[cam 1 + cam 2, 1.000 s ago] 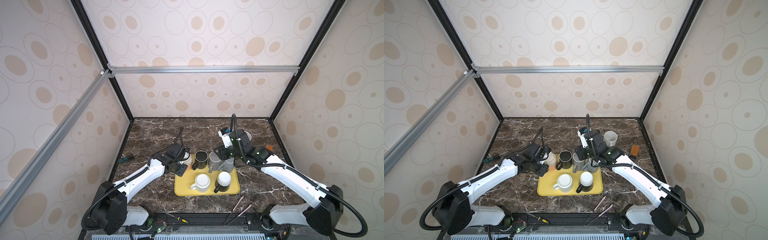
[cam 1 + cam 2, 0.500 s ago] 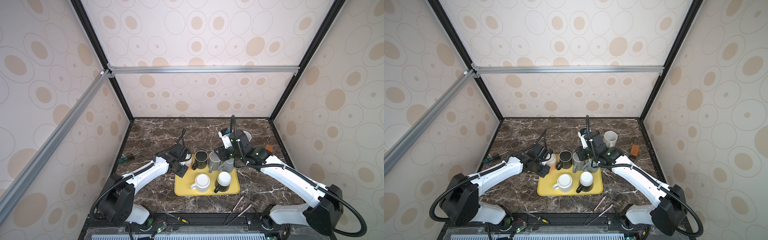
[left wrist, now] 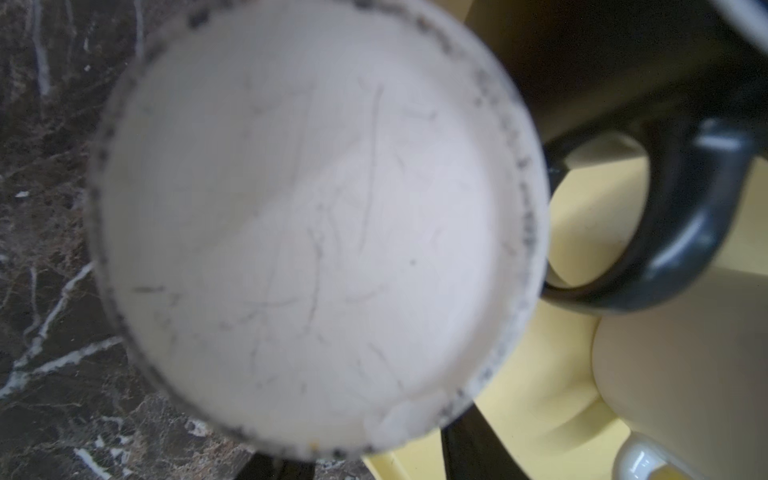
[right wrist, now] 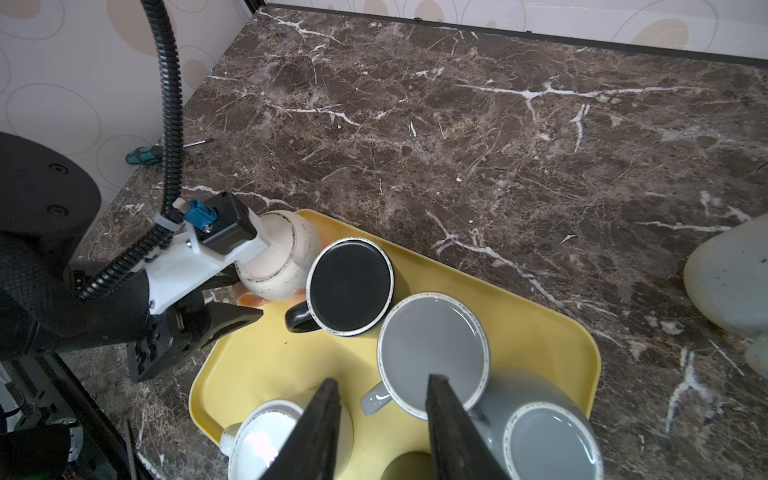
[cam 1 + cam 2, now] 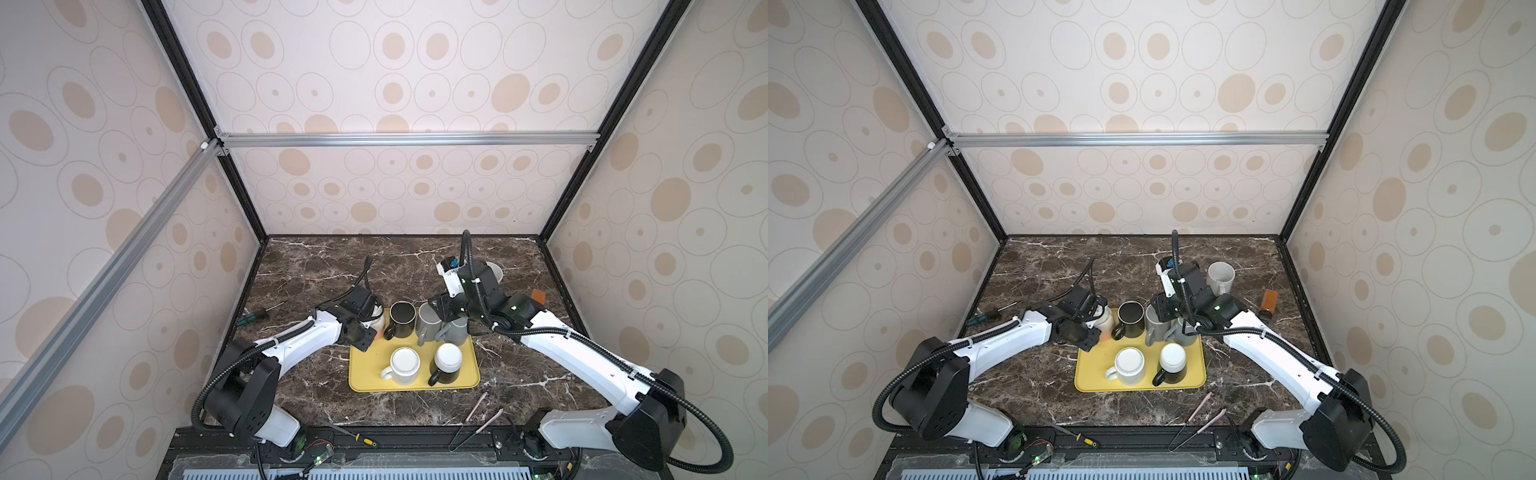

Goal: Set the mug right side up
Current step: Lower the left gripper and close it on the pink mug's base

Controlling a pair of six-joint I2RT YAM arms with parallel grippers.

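A cream mug [image 5: 377,318] [image 4: 276,259] with an orange lower edge stands base up at the far left corner of the yellow tray [image 5: 415,384]. Its scuffed base [image 3: 307,224] fills the left wrist view. My left gripper [image 4: 249,298] [image 5: 371,329] is open, and its fingers [image 3: 469,453] straddle the mug low down. A thin gap shows at the near finger. My right gripper [image 4: 382,378] [image 5: 441,315] hangs open and empty over an upturned grey mug [image 4: 432,349] on the tray.
Also base up on the tray are a black mug [image 5: 402,318], a second grey mug [image 5: 456,332], a white mug [image 5: 405,365] and a black mug with a white base [image 5: 448,361]. An upright cream mug [image 5: 1221,277], an orange block [image 5: 1269,302] and a green screwdriver [image 5: 249,318] lie on the marble.
My left arm has swung its elbow inward. Its jaws have narrowed around the cream mug. The right arm has hardly moved.
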